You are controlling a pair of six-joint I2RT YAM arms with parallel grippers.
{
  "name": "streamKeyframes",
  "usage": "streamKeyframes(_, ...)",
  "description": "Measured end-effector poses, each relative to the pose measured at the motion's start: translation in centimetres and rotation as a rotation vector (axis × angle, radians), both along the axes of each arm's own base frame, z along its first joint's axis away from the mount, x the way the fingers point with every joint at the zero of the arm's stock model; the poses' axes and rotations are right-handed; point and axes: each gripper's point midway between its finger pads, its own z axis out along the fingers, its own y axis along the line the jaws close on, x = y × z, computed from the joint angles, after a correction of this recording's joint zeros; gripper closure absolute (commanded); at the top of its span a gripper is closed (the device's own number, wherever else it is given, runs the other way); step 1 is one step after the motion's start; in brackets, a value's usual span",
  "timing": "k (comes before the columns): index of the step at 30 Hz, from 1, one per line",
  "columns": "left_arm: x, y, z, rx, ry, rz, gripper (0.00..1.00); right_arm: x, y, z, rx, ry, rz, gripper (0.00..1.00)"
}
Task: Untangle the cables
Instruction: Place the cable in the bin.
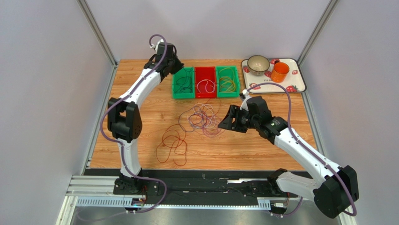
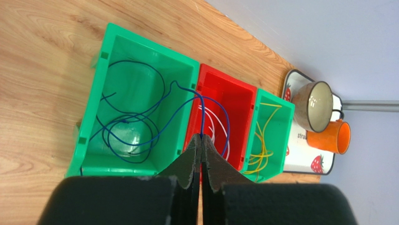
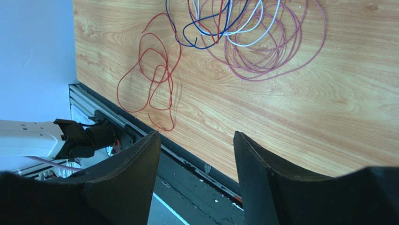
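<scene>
A loose tangle of purple, white and blue cables lies mid-table, with a red cable spread out to its left. In the right wrist view the red cable and purple loops lie on the wood. My left gripper hovers over the bins, shut on a blue cable that runs across the wall between the left green bin and the red bin. Just right of the tangle, my right gripper is open, with nothing between its fingers.
Three bins stand in a row at the back: the left green bin holds dark blue loops, the red bin white ones, the right green bin yellow ones. A tray with a bowl and orange cup sits back right.
</scene>
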Motion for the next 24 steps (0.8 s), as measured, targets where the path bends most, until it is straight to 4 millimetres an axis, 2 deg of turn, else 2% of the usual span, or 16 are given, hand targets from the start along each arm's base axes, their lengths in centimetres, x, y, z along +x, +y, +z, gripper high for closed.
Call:
streamKeyframes(7,1.4,0.6,-4.3,-0.014,0.063,0.003,1.00,0.0,0.0,0.0,0.000,0.000,0.000,0.38)
streamKeyframes(12,1.4,1.0,-4.9,-0.001,0.073,0.017,1.00,0.0,0.0,-0.2,-0.003,0.004,0.000,0.38)
streamKeyframes(14,1.4,1.0,-5.0,0.002,0.074,0.018,0.84,0.1,0.0,-0.3,-0.005,0.008,0.000,0.38)
streamKeyframes(15,1.4,1.0,-5.1,0.005,0.076,0.016,0.72,0.1,0.1,-0.4,-0.007,0.011,0.001,0.38)
streamKeyframes(18,1.4,0.9,-5.5,0.012,0.084,0.003,0.54,0.1,0.1,-0.7,-0.012,0.021,0.001,0.38)
streamKeyframes(21,1.1,0.9,-5.9,0.014,0.100,-0.005,0.47,0.1,0.1,-0.8,-0.014,0.025,0.001,0.38)
streamKeyframes(24,1.1,1.0,-5.9,0.014,0.100,-0.004,0.47,0.1,0.1,-0.8,-0.015,0.025,0.001,0.38)
